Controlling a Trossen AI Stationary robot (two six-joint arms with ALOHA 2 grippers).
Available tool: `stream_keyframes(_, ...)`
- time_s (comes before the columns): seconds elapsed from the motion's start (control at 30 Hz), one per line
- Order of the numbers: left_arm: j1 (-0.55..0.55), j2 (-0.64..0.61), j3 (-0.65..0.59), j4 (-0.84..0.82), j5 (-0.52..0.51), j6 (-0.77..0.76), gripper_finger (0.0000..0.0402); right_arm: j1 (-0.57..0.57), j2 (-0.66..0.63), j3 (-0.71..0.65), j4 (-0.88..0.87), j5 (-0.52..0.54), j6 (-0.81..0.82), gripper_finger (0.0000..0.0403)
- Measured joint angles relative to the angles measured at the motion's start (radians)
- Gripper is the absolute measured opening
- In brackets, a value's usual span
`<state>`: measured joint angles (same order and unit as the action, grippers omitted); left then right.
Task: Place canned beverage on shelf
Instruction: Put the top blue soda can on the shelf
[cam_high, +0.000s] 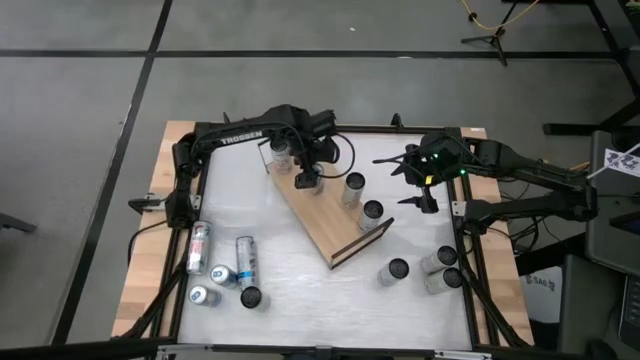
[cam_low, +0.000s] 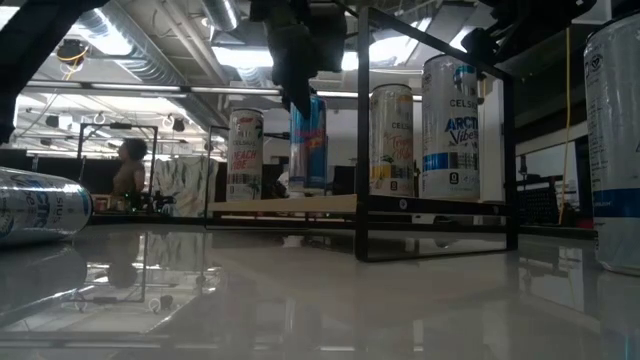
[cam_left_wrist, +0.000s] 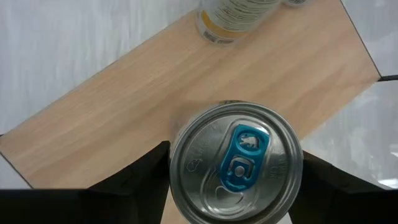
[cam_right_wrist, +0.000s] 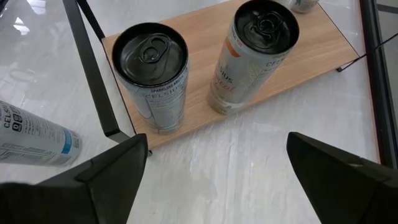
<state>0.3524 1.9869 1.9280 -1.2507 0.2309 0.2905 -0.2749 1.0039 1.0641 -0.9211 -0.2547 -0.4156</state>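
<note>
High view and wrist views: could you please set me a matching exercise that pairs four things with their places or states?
Things:
1. blue-tab can
2. right gripper
3. black-topped can
4. left-edge can

States:
A. lying on its side on the table
B. standing on the shelf by its wire rail
C. open, beside the shelf
D. between the left gripper's fingers, over the shelf

Pairs: 1-D, 2-C, 3-B, 4-A
</note>
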Motion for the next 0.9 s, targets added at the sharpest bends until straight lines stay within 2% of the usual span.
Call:
stream_keyframes(0.27, -0.017, 0.000, -0.007, 0.007, -0.004, -0.001, 0.0238, 0.000, 0.000, 0.000, 0.000, 0.000, 0.000, 0.0379)
stream_keyframes(0.47, -0.026, 0.000, -0.008, 0.030, -0.016, -0.100, 0.0255, 0.000, 0.000, 0.000, 0.000, 0.000, 0.000, 0.0379)
stream_keyframes(0.9, -0.034, 0.000, -0.008, 0.038, -0.046, -0.097, 0.0262, 0.000, 0.000, 0.000, -0.001, 0.000, 0.000, 0.0379)
